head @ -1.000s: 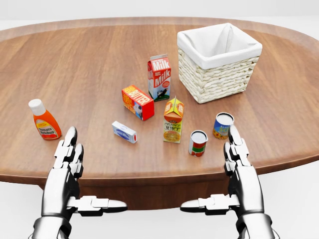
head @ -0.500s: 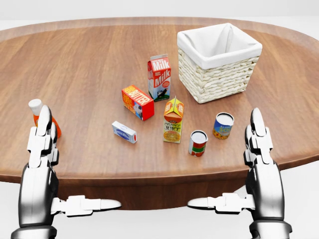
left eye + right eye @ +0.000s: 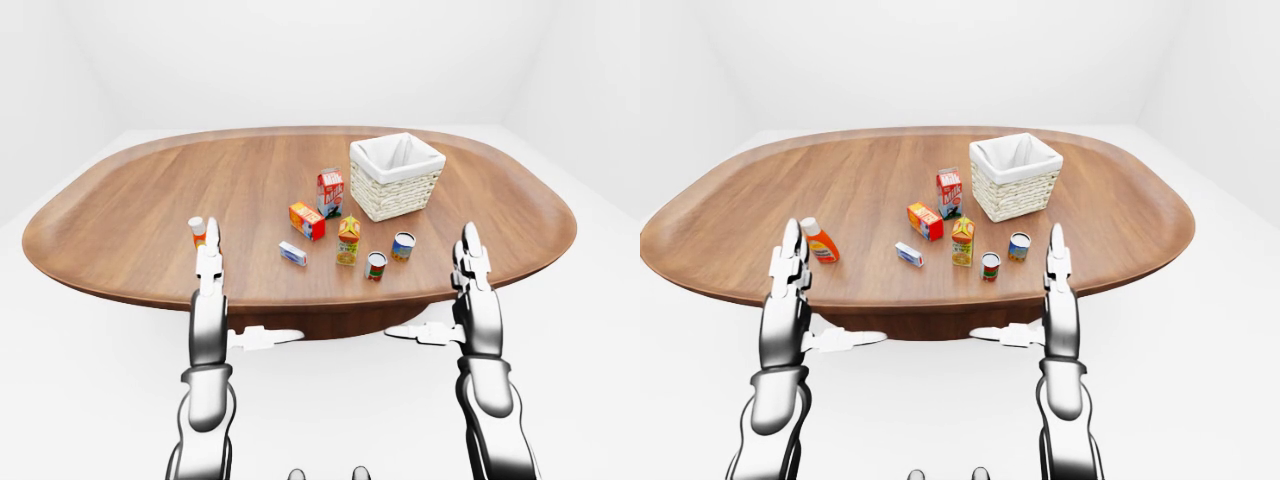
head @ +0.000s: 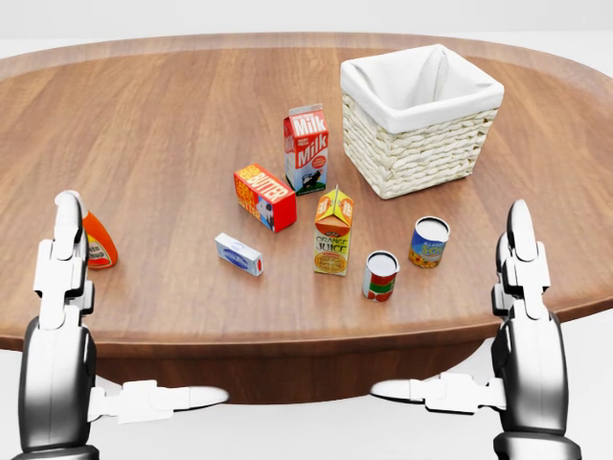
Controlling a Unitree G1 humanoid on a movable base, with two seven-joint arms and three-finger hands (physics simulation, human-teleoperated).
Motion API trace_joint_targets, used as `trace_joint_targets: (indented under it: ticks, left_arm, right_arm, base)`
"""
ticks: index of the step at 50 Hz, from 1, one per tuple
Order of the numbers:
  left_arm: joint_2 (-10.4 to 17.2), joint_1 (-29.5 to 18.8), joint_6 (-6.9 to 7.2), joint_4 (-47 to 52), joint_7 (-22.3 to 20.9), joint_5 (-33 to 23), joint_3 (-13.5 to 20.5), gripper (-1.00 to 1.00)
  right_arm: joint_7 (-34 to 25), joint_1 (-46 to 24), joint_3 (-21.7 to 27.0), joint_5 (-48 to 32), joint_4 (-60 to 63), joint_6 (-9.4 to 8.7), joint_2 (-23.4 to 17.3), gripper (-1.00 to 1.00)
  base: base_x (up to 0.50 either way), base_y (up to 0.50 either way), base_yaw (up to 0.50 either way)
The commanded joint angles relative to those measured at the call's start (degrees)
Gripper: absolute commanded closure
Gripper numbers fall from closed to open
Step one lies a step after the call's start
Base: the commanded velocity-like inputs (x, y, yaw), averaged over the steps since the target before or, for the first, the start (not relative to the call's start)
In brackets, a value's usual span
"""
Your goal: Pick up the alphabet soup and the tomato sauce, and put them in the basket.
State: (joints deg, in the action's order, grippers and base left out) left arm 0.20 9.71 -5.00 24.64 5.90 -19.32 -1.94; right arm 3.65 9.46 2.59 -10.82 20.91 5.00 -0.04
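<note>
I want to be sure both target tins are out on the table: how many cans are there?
2. One can with a red label stands near the table's bottom edge in the head view, right of the orange juice carton; the other, blue-labelled, is just right of it, below the basket. None looks hidden.

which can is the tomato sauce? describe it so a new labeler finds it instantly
In the head view, start at the wicker basket at upper right and drop toward the table's near edge, where two cans stand. It is the left one, beside the juice carton: red-and-green label, where the other can is blue and yellow.
</note>
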Motion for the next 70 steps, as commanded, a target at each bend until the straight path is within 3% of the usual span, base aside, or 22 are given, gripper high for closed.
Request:
trace_joint_targets:
  ticks: [1,40,56,70]
  left_arm:
    - [0.0,0.1,0.0,0.8,0.3,-0.8,-0.1,-1.0]
    - [0.0,0.7,0.0,1.2,0.1,-1.4,-0.3,-1.0]
    - [0.0,0.4,0.0,1.2,-0.2,-1.3,-0.3,-1.0]
    - [0.1,0.4,0.0,0.6,-0.7,-1.0,-0.5,-1.0]
  right_arm:
    - [1.6,0.2,0.5,-1.1,-2.5,0.0,0.0,-1.0]
    - [0.2,0.4,0.0,-0.8,1.8,0.0,0.1,-1.0]
    - [1.1,0.5,0.0,-1.1,-2.7,0.0,0.0,-1.0]
    - [0.0,0.2,-0.2,-0.9,1.8,0.0,0.0,-1.0]
  base:
    - [0.0,0.0,0.0]
    - [0.0,0.0,0.0]
    - [0.25,0.0,0.0]
    - [0.33,0.0,0.0]
